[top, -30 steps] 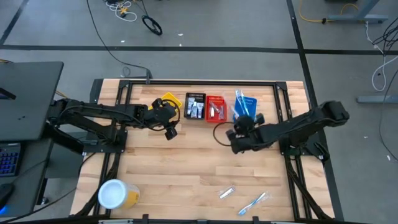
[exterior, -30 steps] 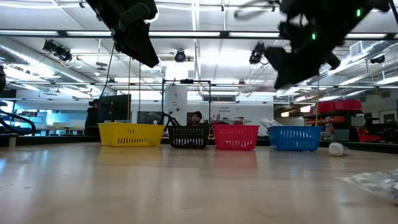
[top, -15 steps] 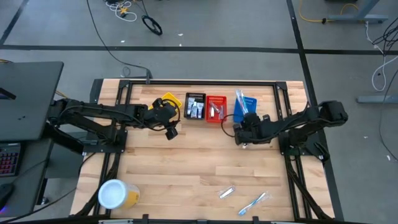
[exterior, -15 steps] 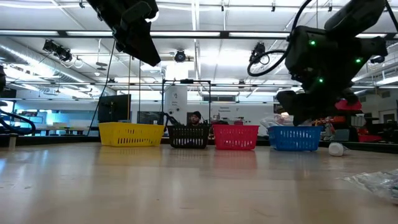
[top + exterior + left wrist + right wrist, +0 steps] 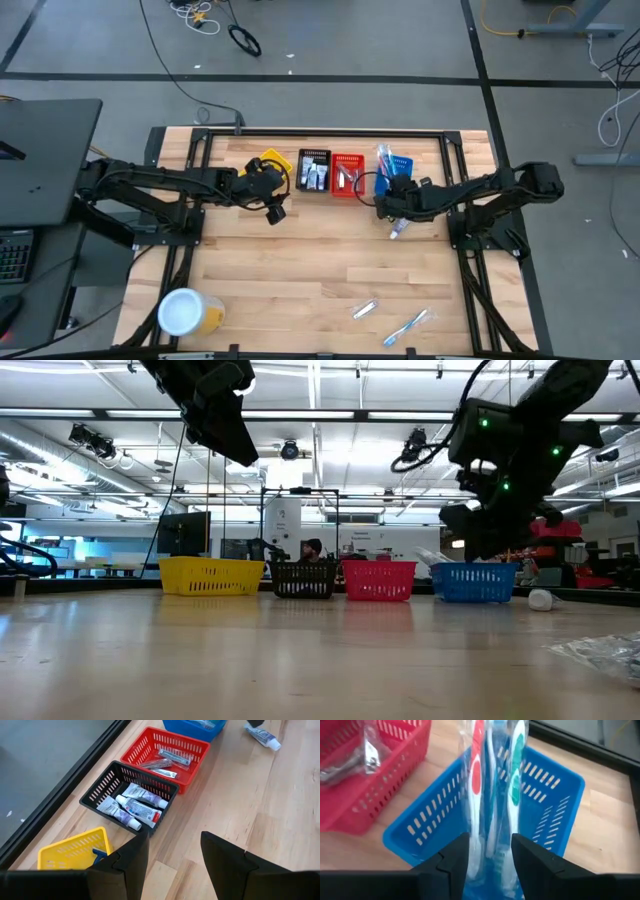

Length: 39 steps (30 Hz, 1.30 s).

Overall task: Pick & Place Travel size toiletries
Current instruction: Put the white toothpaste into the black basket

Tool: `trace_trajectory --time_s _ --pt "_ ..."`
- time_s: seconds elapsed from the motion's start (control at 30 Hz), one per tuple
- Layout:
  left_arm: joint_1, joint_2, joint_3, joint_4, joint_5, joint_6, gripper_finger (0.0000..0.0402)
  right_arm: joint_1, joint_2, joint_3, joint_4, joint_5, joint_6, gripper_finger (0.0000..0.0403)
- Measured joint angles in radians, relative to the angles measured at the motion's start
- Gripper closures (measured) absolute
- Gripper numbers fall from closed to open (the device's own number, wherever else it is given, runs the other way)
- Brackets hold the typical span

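My right gripper (image 5: 391,194) (image 5: 490,842) hangs over the blue basket (image 5: 402,163) (image 5: 545,785) and is part open and empty. Clear-wrapped toothbrushes (image 5: 383,157) stick out of that basket. A small white tube (image 5: 397,230) lies on the table just near of it. A silvery packet (image 5: 364,310) and a toothbrush (image 5: 408,325) lie by the near edge. My left gripper (image 5: 275,208) (image 5: 172,837) is open and empty, raised beside the yellow basket (image 5: 272,160). The black basket (image 5: 127,795) holds white tubes (image 5: 136,806). My right gripper pinches nothing between its two fingers. The fingers are apart, with the toothbrushes beyond them. The toothbrushes rest in the blue basket, not lifted.
Four small baskets stand in a row at the far edge: yellow, black, red (image 5: 347,172) with silvery items (image 5: 167,760), blue. A large white-lidded yellow jar (image 5: 185,312) sits at the near left corner. Bare wood lies across the table's middle (image 5: 300,260).
My right gripper has come down from high above the table and moved toward the far edge, ending over the blue basket. The white tube on the table, earlier covered by the arm in the high view, now shows.
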Motion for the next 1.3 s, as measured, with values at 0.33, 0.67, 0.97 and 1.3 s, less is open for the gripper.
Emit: trace_trajectory --time_s 0.33,0.67,0.97,1.3 --pt "0.0 0.0 0.0 0.0 0.0 0.0 0.0212 0.087 -0.212 0.001 0.009 -0.365 -0.303 0.0246" --pt "0.0 0.0 0.0 0.0 0.0 0.0 0.0212 0.232 -0.234 0.001 -0.003 -0.601 -0.656 0.0246" --pt "0.0 0.0 0.0 0.0 0.0 0.0 0.0212 0.269 -0.234 0.001 -0.118 -0.601 -0.83 0.0246" --pt "0.0 0.0 0.0 0.001 0.0 0.0 0.0212 0.268 -0.233 -0.09 -0.086 -0.601 -0.908 0.0247"
